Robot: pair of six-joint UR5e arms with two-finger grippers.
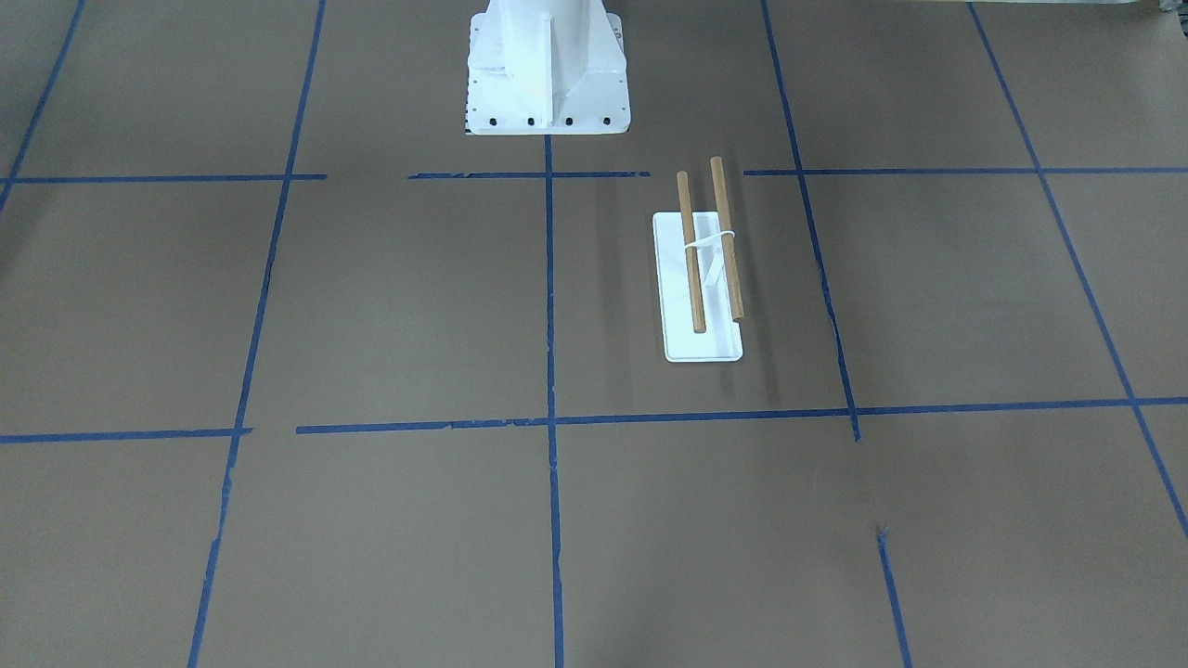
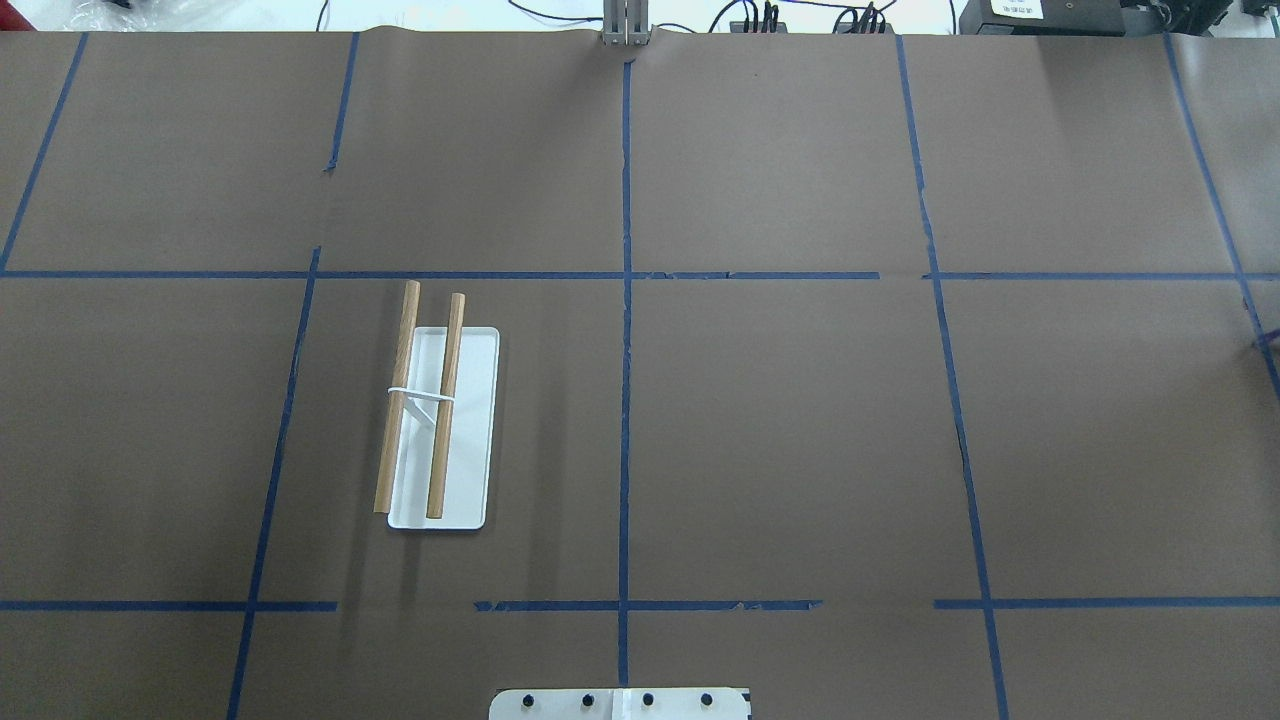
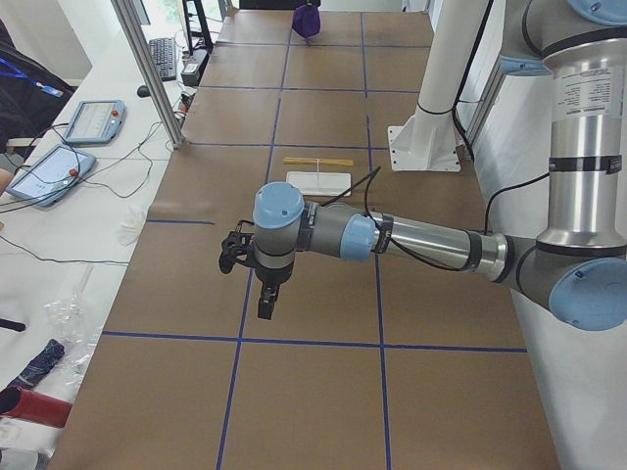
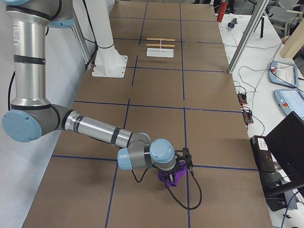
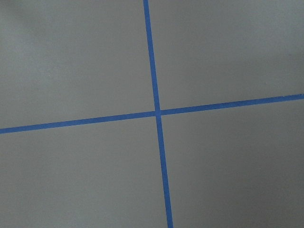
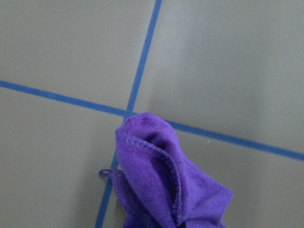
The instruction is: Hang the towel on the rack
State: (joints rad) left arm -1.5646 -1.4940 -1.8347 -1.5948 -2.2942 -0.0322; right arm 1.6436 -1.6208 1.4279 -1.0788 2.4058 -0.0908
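The rack (image 2: 470, 420), a flat white base with two parallel brown rods, stands bare on the brown table on my left side; it also shows in the front view (image 1: 701, 343) and far off in the right side view (image 4: 160, 51). The purple towel (image 6: 161, 180) hangs bunched just above the table, under my right gripper (image 4: 173, 173) at the table's right end, far from the rack. That gripper is shut on the towel. My left gripper (image 3: 263, 294) hovers above the table at the left end, with nothing visible in it; its state is unclear.
The white robot pedestal (image 1: 548, 74) stands at the table's robot-side middle. Blue tape lines cross the brown cover. An aluminium post (image 3: 147, 69) and operators' tablets (image 3: 93, 117) stand beyond the far edge.
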